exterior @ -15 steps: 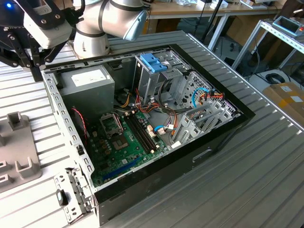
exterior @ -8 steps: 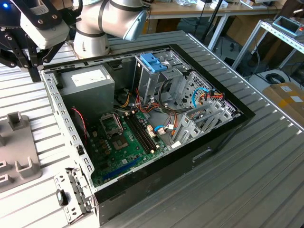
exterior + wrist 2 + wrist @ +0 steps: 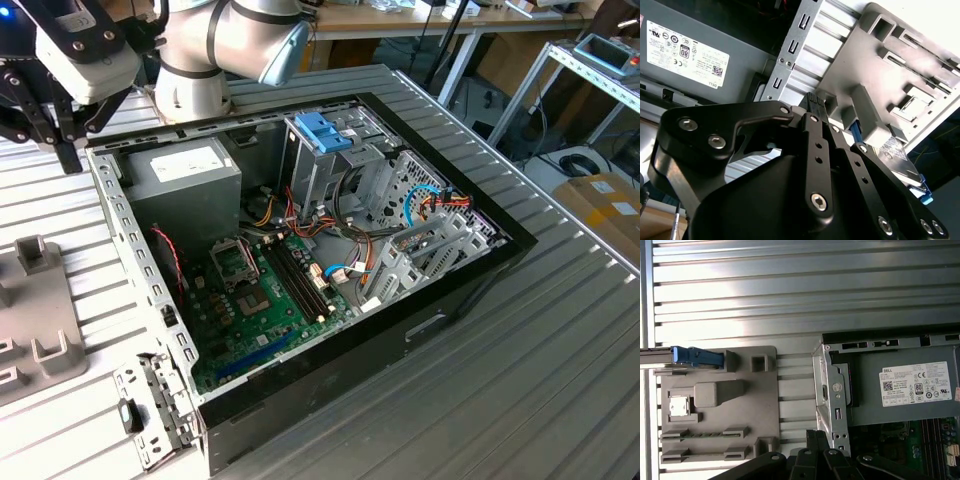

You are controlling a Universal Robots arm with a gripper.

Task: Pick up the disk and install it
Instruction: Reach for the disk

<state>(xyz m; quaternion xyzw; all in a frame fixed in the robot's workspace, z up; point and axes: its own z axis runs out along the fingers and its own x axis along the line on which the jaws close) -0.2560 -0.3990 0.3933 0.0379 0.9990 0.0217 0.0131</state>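
Gripper [image 3: 815, 100] of the arm, its two black fingers drawn together with nothing held between them, poised above the strip of ribbed metal table [image 3: 790, 290] between the grey fixture plate [image 3: 767, 390] and the corner of the open computer case [image 3: 470, 290]. Disk [image 3: 695, 356] held on edge at the corner of the fixture plate away from the case, reaching out past the plate's border. In the first wrist view it appears as a thin grey-metal strip ending in a light-blue rail. It is well apart from the gripper, with the plate's raised blocks lying between the two. In the second wrist view the disk's flat metal face shows beyond the fingers, carrying a small printed label too small to make out, with a blue rail end at its outer corner.

Exterior view: gripper hanging at the exterior view's left, just outside the case wall near the power supply [image 3: 185, 190]; blue latch [image 3: 325, 132] on the silver drive cage [image 3: 340, 175]; green motherboard [image 3: 265, 300] on the case floor. The power supply bears a white label [image 3: 917, 385] with black print, a row of certification marks and a square code.
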